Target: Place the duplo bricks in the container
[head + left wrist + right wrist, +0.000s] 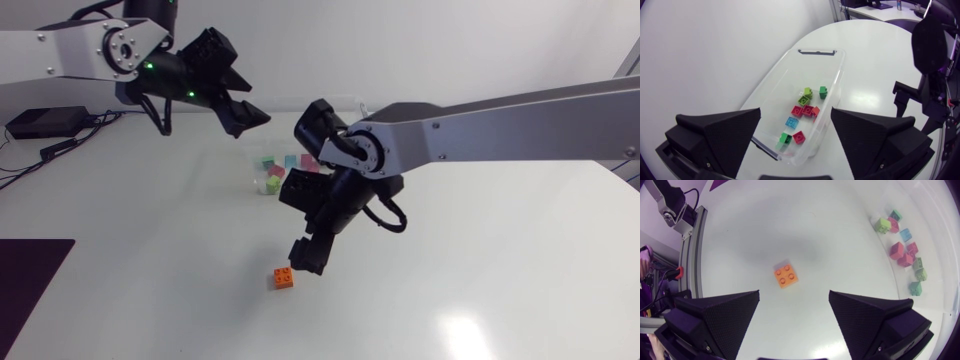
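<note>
- White table [500, 280], two arms over it.
- Right arm [500, 130] reaches past the middle; right gripper [794, 294] points down, fingers spread, nothing pinched.
- Left gripper [796, 110] hangs above the container, fingers spread wide, empty.
- Clear container [816, 51] sits near the table's far edge, behind the right arm.
- Red, green and blue duplo bricks [805, 110] lie loose in the container.
- Orange brick [786, 276] sits studs-up on the table, below the right gripper, clear of both fingers.

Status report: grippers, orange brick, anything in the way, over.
Left gripper open, empty, container ahead of it. Right gripper open above orange brick, not touching. Other bricks in container. Nothing seen blocking.
</note>
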You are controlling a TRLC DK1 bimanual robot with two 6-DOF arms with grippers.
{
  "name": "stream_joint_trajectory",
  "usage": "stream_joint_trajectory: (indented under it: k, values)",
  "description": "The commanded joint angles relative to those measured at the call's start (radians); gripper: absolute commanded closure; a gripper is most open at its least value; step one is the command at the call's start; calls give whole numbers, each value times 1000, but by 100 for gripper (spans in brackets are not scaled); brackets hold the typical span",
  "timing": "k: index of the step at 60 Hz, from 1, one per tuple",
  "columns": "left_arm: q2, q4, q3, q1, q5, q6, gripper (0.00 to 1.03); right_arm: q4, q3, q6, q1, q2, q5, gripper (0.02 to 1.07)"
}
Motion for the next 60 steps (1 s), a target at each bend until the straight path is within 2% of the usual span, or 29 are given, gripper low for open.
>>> stream_joint_trajectory:
  k: [1, 18, 60]
  values:
    - [-63, -22, -77, 22, 1, 35, 4, 7, 7, -40, 15, 46, -4, 7]
    - [-272, -33, -316, 68, -1, 54, 4, -4, 59, -96, 44, 116, 1, 7]
    - [-620, -39, -715, 230, -21, 51, 4, -131, 227, -198, 100, 280, 62, 7]
